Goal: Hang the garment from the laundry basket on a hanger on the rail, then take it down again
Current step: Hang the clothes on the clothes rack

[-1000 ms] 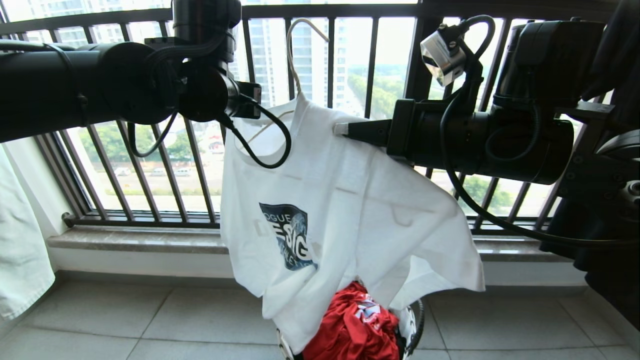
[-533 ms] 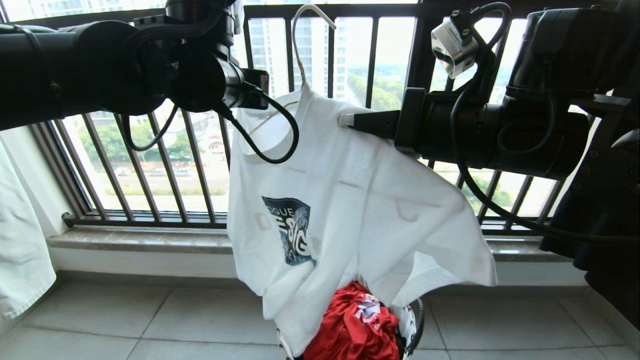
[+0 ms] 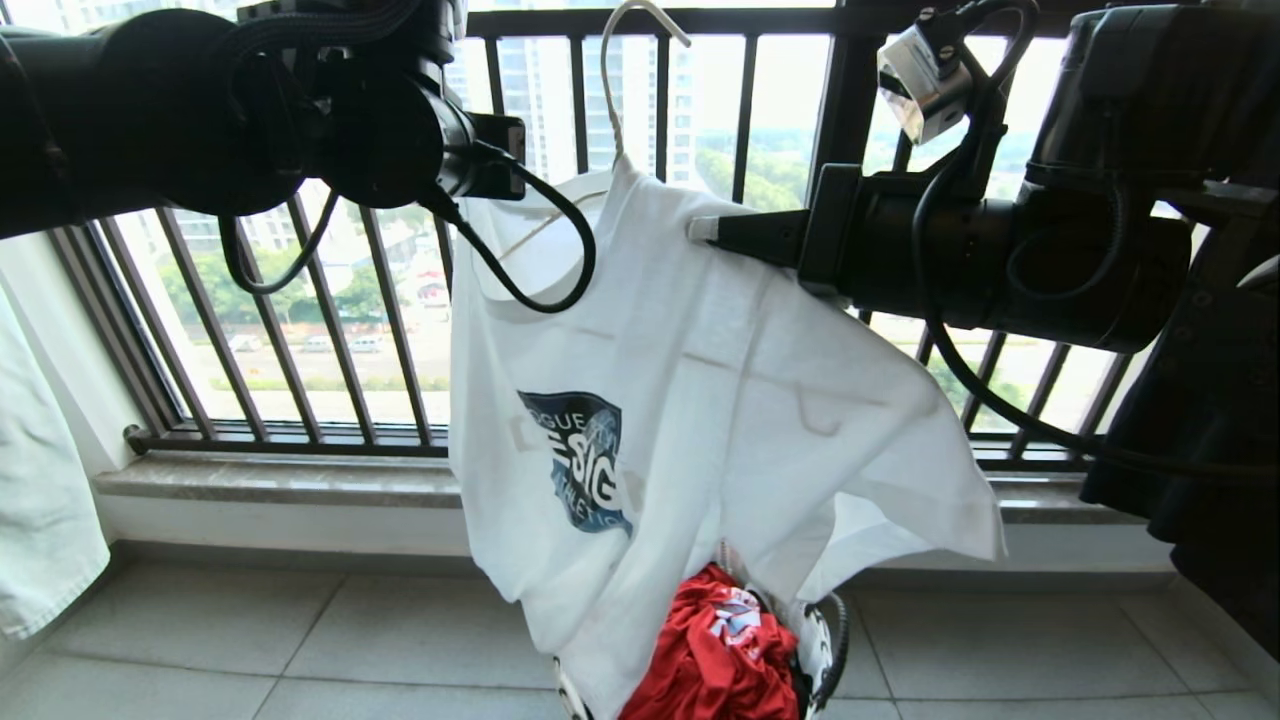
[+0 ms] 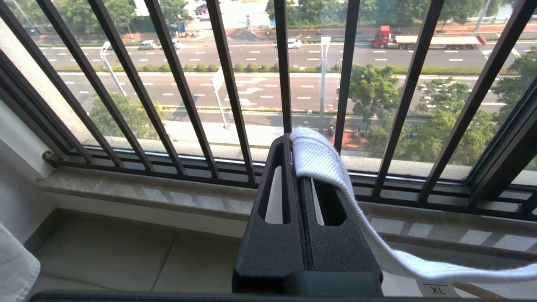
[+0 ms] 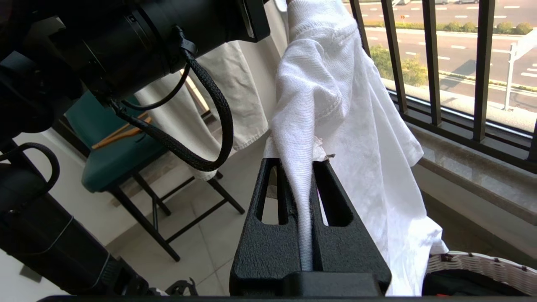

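Observation:
The garment (image 3: 700, 400), a white T-shirt with a blue chest logo, hangs in the air on the hanger (image 3: 612, 90), whose long hook reaches up past the neck. My left gripper (image 4: 290, 140) is shut on the ribbed collar (image 4: 323, 163), at the shirt's left side. My right gripper (image 3: 700, 228) is shut on the other shoulder, with a fold of cloth (image 5: 300, 201) pinched between its fingers. The shirt's hem dangles over the laundry basket (image 3: 828, 640) on the floor. The rail is out of view.
A red garment (image 3: 710, 650) lies in the basket. The black railing (image 3: 330, 330) stands close behind the shirt, above a stone sill (image 3: 260, 480). A pale garment (image 3: 40, 500) hangs at the left, dark cloth (image 3: 1220, 420) at the right. A teal chair (image 5: 113, 155) stands behind my left arm.
Both arms have lifted the shirt and hanger a little; the hook has moved up and slightly right, near the picture's top. Both grips are unchanged.

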Controlling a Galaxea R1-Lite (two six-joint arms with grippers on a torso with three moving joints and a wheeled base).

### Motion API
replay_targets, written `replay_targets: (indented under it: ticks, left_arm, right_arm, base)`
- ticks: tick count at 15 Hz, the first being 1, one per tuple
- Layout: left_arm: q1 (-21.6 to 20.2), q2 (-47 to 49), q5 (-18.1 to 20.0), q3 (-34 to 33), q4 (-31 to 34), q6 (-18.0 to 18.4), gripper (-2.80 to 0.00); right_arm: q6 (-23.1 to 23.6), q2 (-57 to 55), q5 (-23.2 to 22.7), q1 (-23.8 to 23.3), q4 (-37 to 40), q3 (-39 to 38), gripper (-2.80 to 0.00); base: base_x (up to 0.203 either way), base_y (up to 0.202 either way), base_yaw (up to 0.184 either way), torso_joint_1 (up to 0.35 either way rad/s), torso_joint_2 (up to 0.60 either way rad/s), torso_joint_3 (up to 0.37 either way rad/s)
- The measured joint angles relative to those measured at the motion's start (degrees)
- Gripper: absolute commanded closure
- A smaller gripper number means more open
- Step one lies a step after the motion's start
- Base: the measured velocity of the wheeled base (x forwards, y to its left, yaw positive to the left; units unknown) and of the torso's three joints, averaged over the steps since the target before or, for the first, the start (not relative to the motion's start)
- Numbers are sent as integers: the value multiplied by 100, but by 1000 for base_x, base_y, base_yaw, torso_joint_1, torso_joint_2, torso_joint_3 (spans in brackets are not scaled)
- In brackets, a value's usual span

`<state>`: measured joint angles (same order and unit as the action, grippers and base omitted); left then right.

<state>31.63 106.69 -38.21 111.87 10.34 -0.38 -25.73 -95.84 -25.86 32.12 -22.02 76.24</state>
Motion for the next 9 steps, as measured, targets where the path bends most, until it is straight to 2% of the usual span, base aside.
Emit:
replay_targets:
  ticks: [6,9]
  left_arm:
    - [100,-7,-41,0,-26,-28,0]
    - [188,0,-4,0,-480,-30,0]
  right_arm:
    - [-12,-16,130,-120,-30,61,0]
    - [-34,-177,117,-61,-212,50,0]
  base:
    - [0,0,0,0,0,0]
    - [0,0,0,0,0,0]
